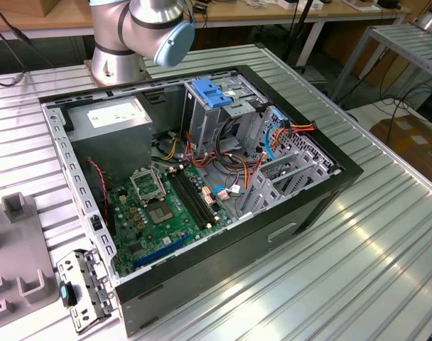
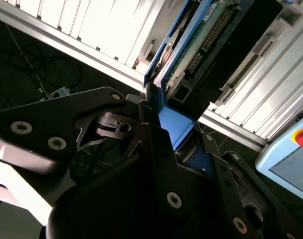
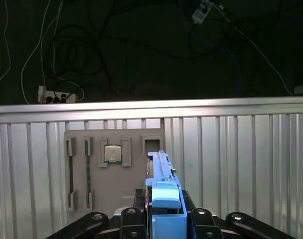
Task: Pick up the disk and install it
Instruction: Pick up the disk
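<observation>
First wrist view: the disk (image 3: 160, 172) was seen gripped edge-on in the end effector (image 3: 165, 219), which was closed on its blue rails, above the ribbed counter (image 3: 241, 159) and a grey fixture plate (image 3: 81, 169).

Bright room light, glare on the ribbed table (image 1: 386, 234), tool (image 2: 164, 127) dark in shadow, floor beyond dim

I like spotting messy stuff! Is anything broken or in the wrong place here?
Nothing looks broken. The computer lies open on its side, wires tangled inside, and a metal bracket lies loose beside its corner. The disk is gripped on edge in the jaws.
</observation>
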`<control>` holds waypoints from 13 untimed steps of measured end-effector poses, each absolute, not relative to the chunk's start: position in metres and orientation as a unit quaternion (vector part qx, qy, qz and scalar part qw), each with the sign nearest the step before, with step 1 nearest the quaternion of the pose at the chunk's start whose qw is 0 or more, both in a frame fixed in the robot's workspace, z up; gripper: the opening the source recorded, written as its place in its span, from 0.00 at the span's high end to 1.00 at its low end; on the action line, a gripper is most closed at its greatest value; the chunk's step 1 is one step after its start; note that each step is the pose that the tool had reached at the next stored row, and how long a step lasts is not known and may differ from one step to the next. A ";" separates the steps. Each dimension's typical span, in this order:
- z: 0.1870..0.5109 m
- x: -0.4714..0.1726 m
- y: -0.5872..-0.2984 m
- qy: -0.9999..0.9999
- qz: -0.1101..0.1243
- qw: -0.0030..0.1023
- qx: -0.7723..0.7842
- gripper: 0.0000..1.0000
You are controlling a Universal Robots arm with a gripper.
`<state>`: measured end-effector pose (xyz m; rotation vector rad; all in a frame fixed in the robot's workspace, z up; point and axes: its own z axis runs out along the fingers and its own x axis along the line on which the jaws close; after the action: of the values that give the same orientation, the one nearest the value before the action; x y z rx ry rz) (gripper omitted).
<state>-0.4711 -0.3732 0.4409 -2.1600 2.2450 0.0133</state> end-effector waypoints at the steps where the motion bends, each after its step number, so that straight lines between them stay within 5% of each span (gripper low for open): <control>1: 0.443 -0.471 -0.373 0.721 0.004 0.013 -0.693 0.63; 13: 0.457 -0.471 -0.373 0.721 0.004 0.013 -0.693 0.63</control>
<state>-0.4711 -0.3732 0.4574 -2.1599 2.2450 0.0132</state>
